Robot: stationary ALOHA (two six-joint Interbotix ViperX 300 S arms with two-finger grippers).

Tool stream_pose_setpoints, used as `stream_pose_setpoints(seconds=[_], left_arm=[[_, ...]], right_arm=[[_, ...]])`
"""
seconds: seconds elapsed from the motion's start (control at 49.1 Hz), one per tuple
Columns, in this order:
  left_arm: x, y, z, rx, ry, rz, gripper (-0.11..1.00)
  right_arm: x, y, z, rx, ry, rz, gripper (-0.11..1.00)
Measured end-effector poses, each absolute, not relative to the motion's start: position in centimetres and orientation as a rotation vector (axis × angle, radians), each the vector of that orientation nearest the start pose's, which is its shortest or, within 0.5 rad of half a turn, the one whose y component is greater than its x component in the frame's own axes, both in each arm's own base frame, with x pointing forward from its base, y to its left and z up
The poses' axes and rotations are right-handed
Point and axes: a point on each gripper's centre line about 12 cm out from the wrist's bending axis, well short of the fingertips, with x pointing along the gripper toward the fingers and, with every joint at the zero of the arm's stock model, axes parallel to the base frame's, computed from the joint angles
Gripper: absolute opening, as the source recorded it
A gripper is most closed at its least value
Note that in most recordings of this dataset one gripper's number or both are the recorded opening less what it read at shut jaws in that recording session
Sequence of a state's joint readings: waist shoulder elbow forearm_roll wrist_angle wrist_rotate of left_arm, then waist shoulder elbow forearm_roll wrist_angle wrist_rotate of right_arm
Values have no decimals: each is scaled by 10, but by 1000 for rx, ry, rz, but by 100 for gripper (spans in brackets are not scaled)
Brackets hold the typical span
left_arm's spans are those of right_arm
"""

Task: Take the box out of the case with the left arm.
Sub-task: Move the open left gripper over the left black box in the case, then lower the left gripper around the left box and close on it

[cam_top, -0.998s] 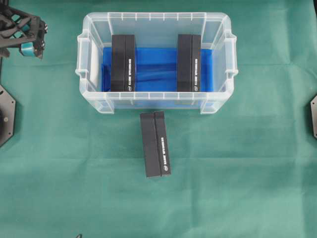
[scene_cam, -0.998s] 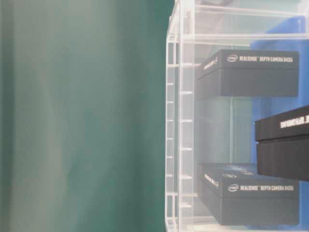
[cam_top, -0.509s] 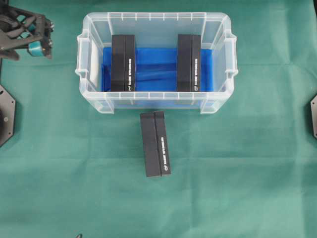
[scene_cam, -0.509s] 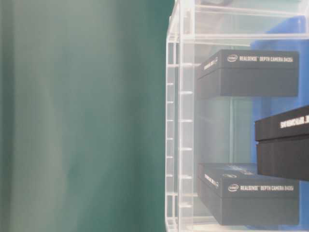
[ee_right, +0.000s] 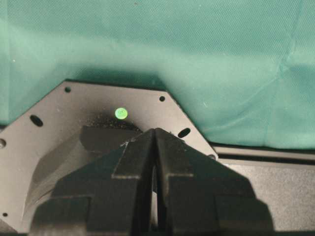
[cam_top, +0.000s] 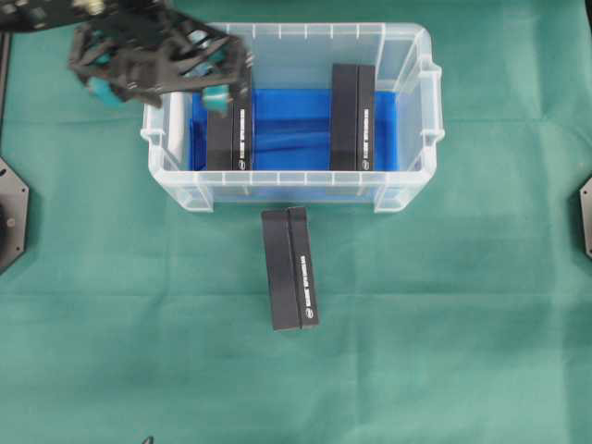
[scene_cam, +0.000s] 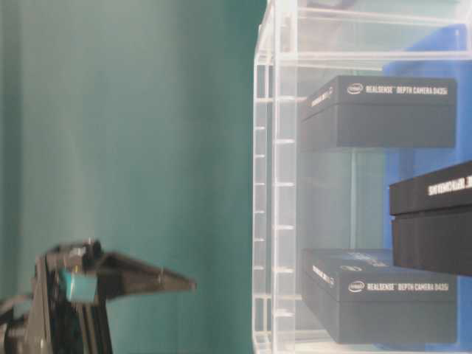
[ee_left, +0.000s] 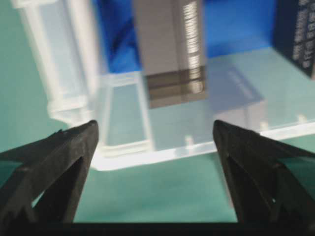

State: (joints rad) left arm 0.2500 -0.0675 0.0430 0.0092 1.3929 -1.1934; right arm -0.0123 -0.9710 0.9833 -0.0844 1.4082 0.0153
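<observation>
Two boxes (cam_top: 230, 116) are seen inside the case (cam_top: 291, 190); none is gripped, the left pincer (cam_top: 157, 69) spread apart above.

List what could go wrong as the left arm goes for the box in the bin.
1. The open left gripper hangs over the bin's left rim, so a finger could catch the wall on descent.
2. The left box sits near that wall, leaving little finger room.
3. Lifting might drag the blue cloth.

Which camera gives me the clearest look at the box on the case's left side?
The left wrist view: the left box sits between the open fingers. Overhead, the left gripper covers its upper end. Table-level shows its side through the case wall. The right wrist view misses it.
</observation>
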Motion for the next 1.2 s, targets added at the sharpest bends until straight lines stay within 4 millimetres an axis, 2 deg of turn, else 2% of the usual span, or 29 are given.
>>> stream_pose_setpoints(seconds=[0.204, 0.326, 1.201], left_arm=[[373, 95, 319, -1158, 1071, 1019, 93], [379, 93, 313, -1154, 1089, 1026, 93], [379, 93, 305, -1162, 1104, 1060, 93]], right_arm=[[104, -11, 225, -48, 1419, -81, -1], [104, -11, 225, -49, 1419, -82, -1], [104, -11, 225, -48, 1419, -81, -1]])
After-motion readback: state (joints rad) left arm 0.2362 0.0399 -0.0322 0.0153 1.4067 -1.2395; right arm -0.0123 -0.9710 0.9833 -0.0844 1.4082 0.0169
